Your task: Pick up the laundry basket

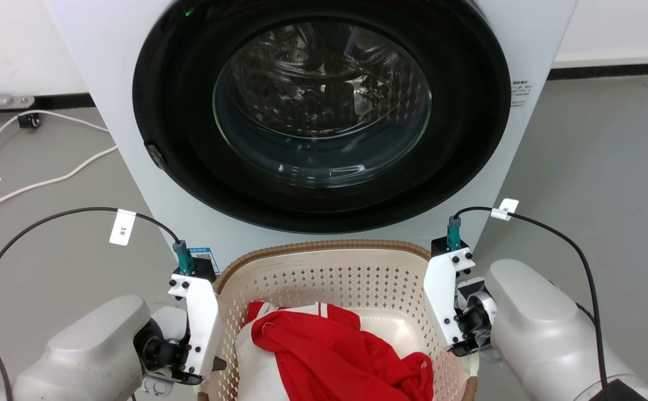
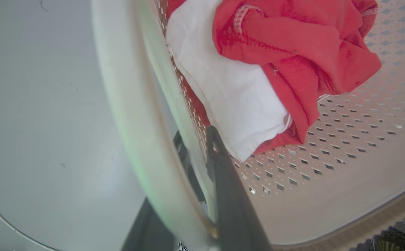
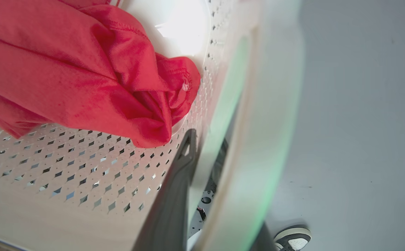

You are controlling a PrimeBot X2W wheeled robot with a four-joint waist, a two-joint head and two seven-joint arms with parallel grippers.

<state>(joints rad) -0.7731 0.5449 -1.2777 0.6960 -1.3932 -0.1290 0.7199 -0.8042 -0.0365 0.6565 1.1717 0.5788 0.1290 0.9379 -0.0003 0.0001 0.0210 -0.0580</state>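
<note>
Looking across from the left: the left gripper [image 1: 215,362] is down on the left end of the laundry basket [image 1: 324,275]. In the left wrist view one dark finger [image 2: 223,181] lies flat against the inside of the perforated wall, and the other sits outside, mostly hidden behind the white handle. So it straddles that side, and to me it reads as clamped on it.

The basket is being lifted right in front of the washing machine [image 1: 324,111], squarely between the two arms, with its long axis running side to side across the robot. A red garment [image 1: 329,345] and something white [image 2: 223,87] are piled inside.

It's the same deal on the right. The right gripper [image 1: 466,351] has one finger [image 3: 178,181] inside the wall and one outside, and it also looks pinched shut on it.

Neither arm is nearer, since each has its own end. My guess is the lift needs to go straight up with both arms level, or the basket tips and the clothes slide.
</note>
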